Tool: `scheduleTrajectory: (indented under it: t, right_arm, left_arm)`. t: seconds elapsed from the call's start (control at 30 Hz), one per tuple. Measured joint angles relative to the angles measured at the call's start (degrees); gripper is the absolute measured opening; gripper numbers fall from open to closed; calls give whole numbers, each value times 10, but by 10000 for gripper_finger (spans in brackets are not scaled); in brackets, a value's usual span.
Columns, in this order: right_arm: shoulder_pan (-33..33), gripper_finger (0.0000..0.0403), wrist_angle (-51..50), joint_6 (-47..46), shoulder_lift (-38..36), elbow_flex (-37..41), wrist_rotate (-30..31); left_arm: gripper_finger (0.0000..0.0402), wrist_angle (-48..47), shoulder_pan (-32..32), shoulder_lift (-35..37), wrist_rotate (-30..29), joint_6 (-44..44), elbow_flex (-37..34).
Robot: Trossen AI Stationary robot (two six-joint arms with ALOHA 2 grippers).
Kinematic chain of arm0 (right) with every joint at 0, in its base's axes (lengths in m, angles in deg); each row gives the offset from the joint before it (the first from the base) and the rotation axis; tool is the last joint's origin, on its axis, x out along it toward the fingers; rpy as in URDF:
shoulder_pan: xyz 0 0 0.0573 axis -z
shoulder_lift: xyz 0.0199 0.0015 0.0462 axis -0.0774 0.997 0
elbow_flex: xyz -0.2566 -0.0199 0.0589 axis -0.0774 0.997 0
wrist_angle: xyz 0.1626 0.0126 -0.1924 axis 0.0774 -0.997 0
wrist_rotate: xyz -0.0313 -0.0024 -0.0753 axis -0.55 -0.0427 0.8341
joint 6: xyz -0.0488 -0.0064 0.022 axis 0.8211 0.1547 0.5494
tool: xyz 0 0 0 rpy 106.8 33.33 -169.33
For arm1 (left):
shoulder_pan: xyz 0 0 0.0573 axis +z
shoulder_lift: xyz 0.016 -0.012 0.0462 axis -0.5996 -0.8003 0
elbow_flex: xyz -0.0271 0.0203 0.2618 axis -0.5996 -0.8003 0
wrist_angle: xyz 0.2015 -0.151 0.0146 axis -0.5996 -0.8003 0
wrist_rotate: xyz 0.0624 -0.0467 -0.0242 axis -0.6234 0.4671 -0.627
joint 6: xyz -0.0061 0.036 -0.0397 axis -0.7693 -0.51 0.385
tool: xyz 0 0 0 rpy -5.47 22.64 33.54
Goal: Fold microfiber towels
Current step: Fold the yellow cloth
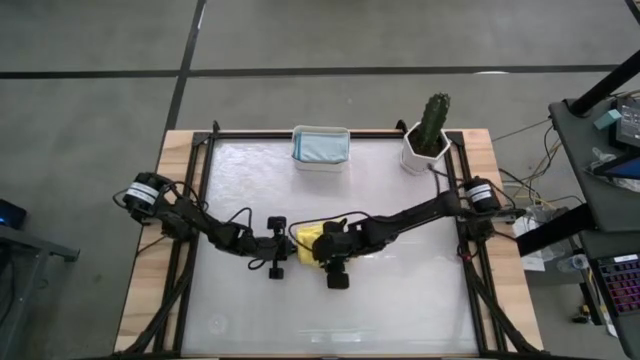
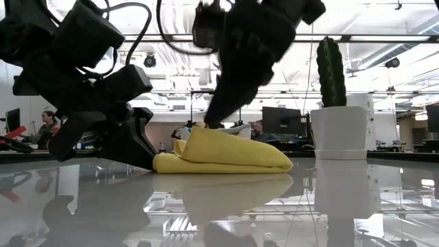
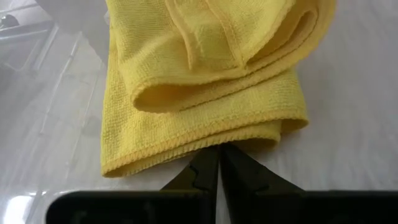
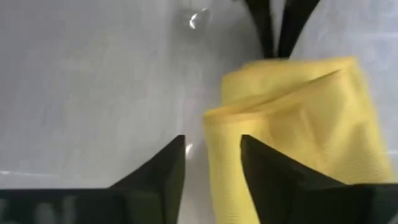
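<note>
A yellow towel (image 1: 308, 236) lies folded in several layers on the white table near its middle, and shows as a low heap in the low view (image 2: 226, 154). My left gripper (image 3: 219, 152) is shut, low at the towel's left end (image 2: 140, 147). My right gripper (image 4: 211, 158) is open just above the towel's other side (image 1: 325, 247), one finger over the cloth and one over bare table. Pale blue folded towels (image 1: 320, 143) lie in a white tub. The other towels are in view there. My left gripper's shut fingertips (image 3: 208, 163) meet the hemmed edge of the towel's lowest fold (image 3: 214, 142), coming slanted down from the table's left. Whether any cloth sits between them I cannot tell. The towel lies folded on the table. My right gripper's finger (image 4: 273, 177) stands over the towel's folded end (image 4: 224, 124); whether it touches I cannot tell.
The white tub (image 1: 321, 163) stands at the table's far edge, middle. A cactus in a white pot (image 1: 428, 140) stands at the far right, also in the low view (image 2: 336, 103). Bare table lies toward the near edge (image 1: 330, 320). People sit in the room behind.
</note>
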Motion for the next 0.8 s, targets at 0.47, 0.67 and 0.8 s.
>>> scheduleTrajectory:
  t: [0.47,0.67,0.8]
  right_arm:
    - [86,194,20,41,16,22,-58]
    - [88,162,57,39,15,43,-82]
    - [91,126,75,39,15,46,-74]
  left_arm:
    - [3,1,0,0,0,0,-1]
    - [3,2,0,0,0,0,-1]
    - [3,2,0,0,0,0,-1]
